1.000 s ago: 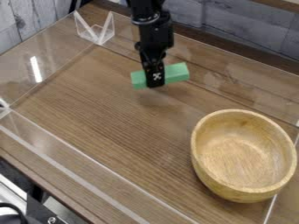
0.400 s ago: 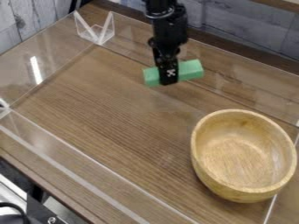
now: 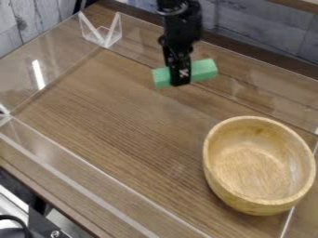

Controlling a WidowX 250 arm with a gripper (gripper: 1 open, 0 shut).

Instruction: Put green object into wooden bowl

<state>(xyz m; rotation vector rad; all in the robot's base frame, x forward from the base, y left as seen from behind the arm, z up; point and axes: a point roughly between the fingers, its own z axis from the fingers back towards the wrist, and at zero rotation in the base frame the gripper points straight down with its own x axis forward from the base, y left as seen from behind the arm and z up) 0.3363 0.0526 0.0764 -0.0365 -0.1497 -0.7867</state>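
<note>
Since earlier, gripper (image 3: 181,76) and green object (image 3: 185,72) have shifted right, block clamped between its jaws. Wooden bowl (image 3: 259,164) sits near right, well apart. Only bare table (image 3: 112,121) lies between.

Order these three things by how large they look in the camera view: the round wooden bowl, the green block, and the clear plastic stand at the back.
1. The round light-tan wooden bowl, clearly largest.
2. and 3. The small bright-green rectangular block and the clear plastic stand look alike in size; the stand sits farther back, so I do not rank them.

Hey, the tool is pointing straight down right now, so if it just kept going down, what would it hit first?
Probably the bare wooden tabletop beneath it. The tool is shut on the green block, so the block would likely land first. The wooden bowl sits well off to the side.
</note>
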